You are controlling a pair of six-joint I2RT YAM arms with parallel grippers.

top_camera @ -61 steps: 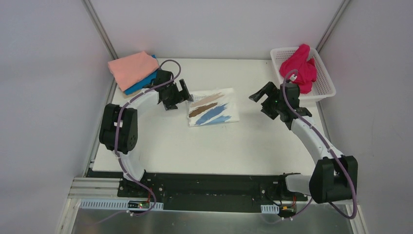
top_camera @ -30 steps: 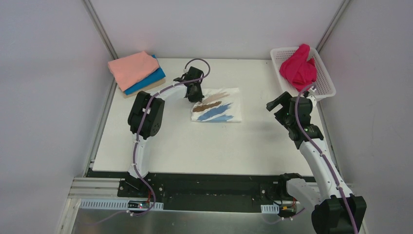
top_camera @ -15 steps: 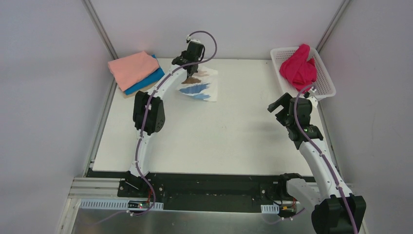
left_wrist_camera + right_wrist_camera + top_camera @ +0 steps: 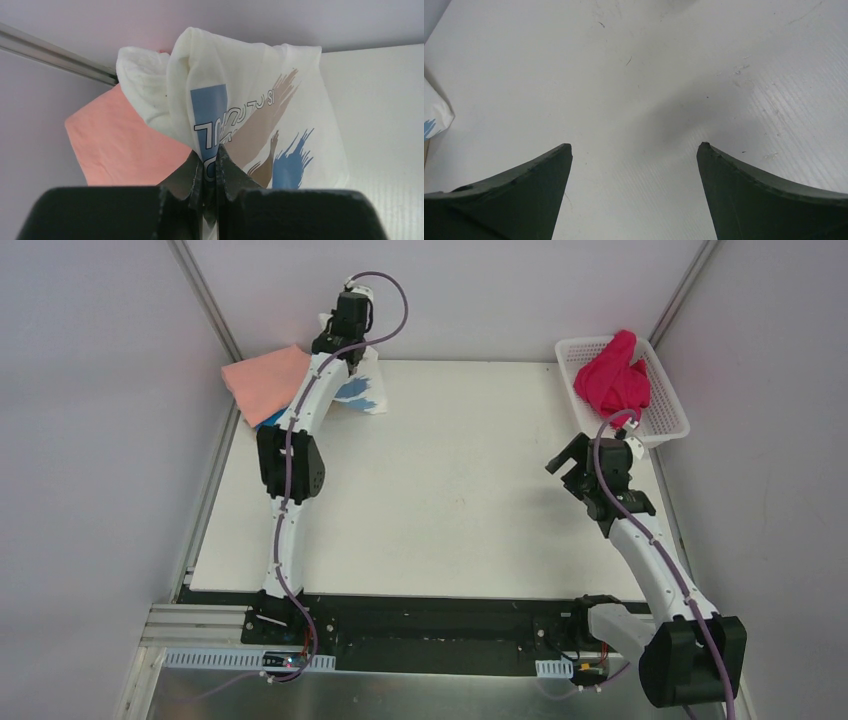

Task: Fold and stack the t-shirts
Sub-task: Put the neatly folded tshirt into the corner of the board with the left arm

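Tee in left gripper, stack lies just to its left

Left gripper (image 4: 210,160) is closed tight on a bunched fold of the white printed tee (image 4: 240,100), up at the far-left corner of the table (image 4: 450,500). Cloth hangs off the jaws and drapes to the right and near side. The brush print faces the wrist camera.

Key relation: the salmon-pink tee (image 4: 265,378) sits flat to the left of the pincer and slightly nearer. A sliver of the bright blue tee (image 4: 268,421) shows under its near edge. Held tee overlaps the pink one's right edge in the wrist view. It probably isn't resting on it yet, but the top view is too small to settle that.

So the placing move goes leftward and down, and the left arm is the only one in reach. The hanging tee's long axis runs down from the grip, so it needs laying out flat across the stack.

Right gripper (image 4: 562,455) has its jaws spread wide over bare table on the right side, holding nothing. It is well apart from the stack and near the basket (image 4: 670,425), where the magenta tee (image 4: 612,380) lies crumpled, unfolded.
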